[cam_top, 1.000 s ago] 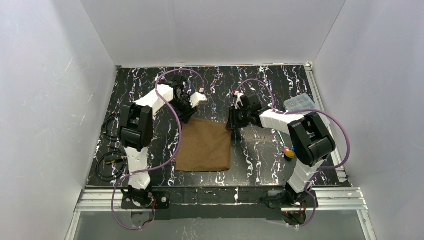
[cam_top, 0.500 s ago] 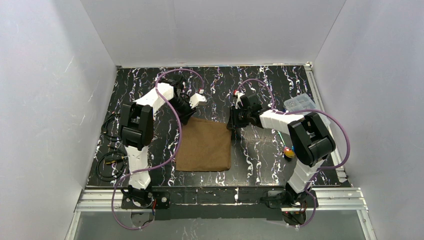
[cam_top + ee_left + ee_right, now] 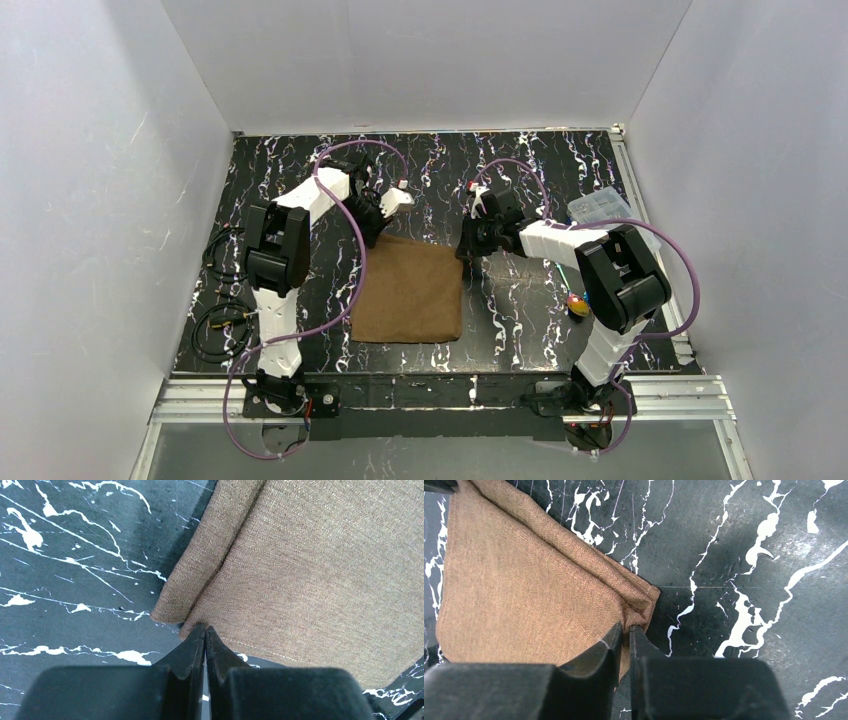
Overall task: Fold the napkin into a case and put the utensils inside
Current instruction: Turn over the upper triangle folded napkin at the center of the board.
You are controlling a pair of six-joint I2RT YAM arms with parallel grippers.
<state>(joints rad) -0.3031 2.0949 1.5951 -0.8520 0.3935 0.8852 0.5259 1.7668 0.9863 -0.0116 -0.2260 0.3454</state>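
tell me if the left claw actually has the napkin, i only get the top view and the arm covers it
observer: the left wrist view shows the left claw closed tip to tip on the hem of the napkin, just beside its corner
operator: and the right one
observer: the right wrist view shows the right claw pinching the other far corner, with the cloth bunched up at its tips

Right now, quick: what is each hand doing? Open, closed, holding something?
Left hand: closed, pinching one far corner of the napkin.
Right hand: closed on the napkin's other far corner.
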